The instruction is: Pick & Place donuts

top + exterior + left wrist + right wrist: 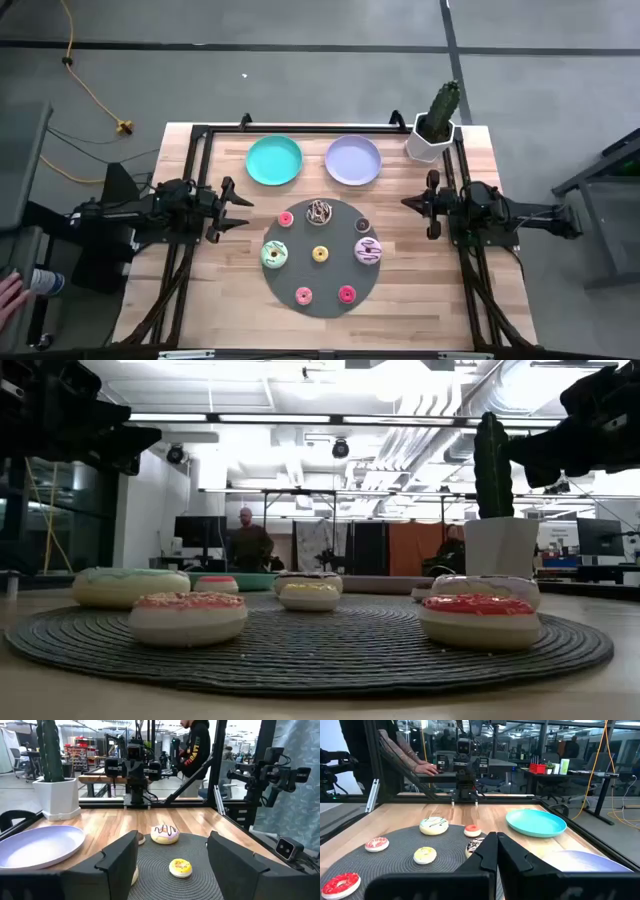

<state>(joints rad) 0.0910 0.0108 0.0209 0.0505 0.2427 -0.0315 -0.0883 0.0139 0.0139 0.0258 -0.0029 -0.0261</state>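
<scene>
High view has the left gripper parked at the mat's left side, fingers part open and holding nothing. It hangs above the table and touches none of the toys. The right gripper sits off the mat's right edge, and in its own wrist view the two fingers are pressed together with nothing between them.

All eight donuts are on the dark round mat: yellow donut in the middle, chocolate-sprinkled one at the back, green-iced one on the left, pink-striped one on the right. Small red donut, brown donut, pink donut and another red donut fill the ring.

Teal plate and lilac plate sit side by side behind the mat, both bare. Cactus is at the back right corner.

Only writing I can spot is on a person's dark hoodie in the left wrist view, too garbled to read.
</scene>
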